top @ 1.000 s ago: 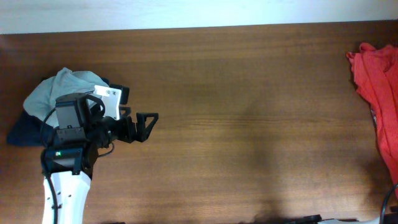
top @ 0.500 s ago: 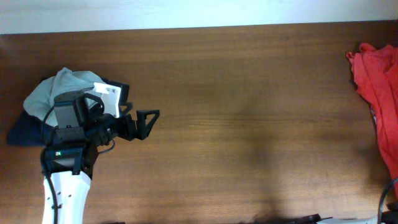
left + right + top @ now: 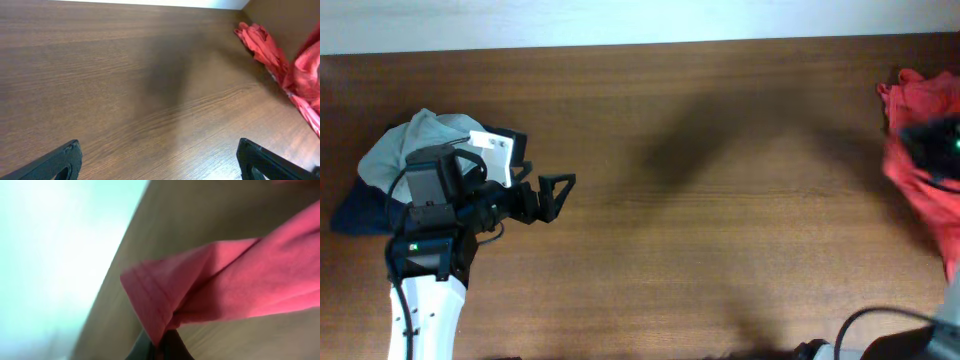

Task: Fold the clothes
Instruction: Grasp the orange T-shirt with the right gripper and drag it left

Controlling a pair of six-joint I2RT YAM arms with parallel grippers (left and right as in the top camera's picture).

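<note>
The clothes, an orange-red T-shirt (image 3: 910, 170), lie bunched at the table's right edge. They also show far right in the left wrist view (image 3: 265, 47). My right gripper (image 3: 935, 140) is a dark blur over the shirt. In its own view it (image 3: 167, 340) is shut on a hemmed fold of the red cloth (image 3: 225, 280), which hangs above the wood. My left gripper (image 3: 545, 185) hovers open over the left part of the table, far from the shirt. Only bare wood lies between its wide-spread jaws (image 3: 160, 165).
A heap of pale grey-green and navy cloth (image 3: 410, 140) lies behind the left arm at the far left. The brown wooden table (image 3: 720, 220) ends at a white wall along the back. A black cable loops at the lower right (image 3: 880, 320).
The right gripper has come into overhead view at the right edge and closed on the red shirt, whose cloth now looks blurred and shifted. The left arm has barely moved.
</note>
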